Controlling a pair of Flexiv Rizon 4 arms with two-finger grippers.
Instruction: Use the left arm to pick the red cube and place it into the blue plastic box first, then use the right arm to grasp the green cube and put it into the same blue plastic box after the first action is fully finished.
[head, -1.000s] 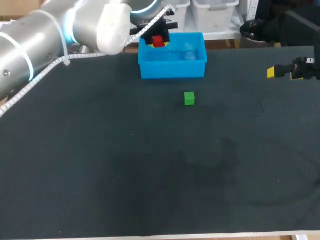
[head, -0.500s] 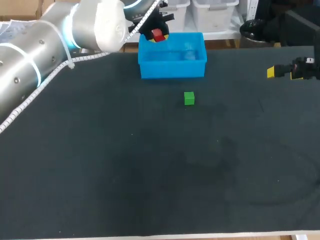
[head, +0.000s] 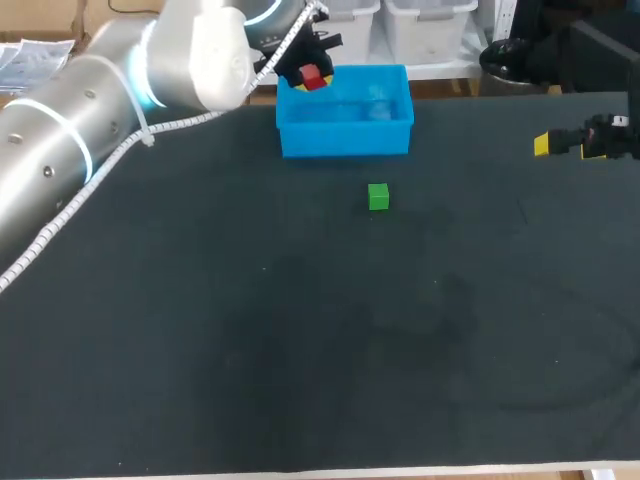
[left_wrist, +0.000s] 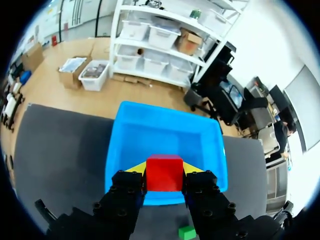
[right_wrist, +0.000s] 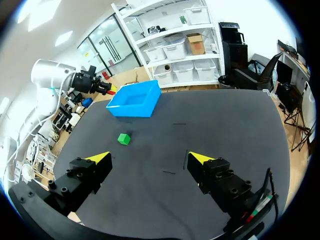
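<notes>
L claw (left_wrist: 164, 168) clamps plain red cube (left_wrist: 164, 175) (sharp-edged, prob. matte) over blue box (left_wrist: 170, 132).

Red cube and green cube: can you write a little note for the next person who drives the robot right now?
Left gripper: shut on the red cube, held up by the blue box's back left corner.
Right gripper: open, empty, at the table's right side.
Green cube: on the table in front of the box.
Done: red cube picked up.
Left: drop it in the box, then the right gripper brings the green cube there too.
</notes>
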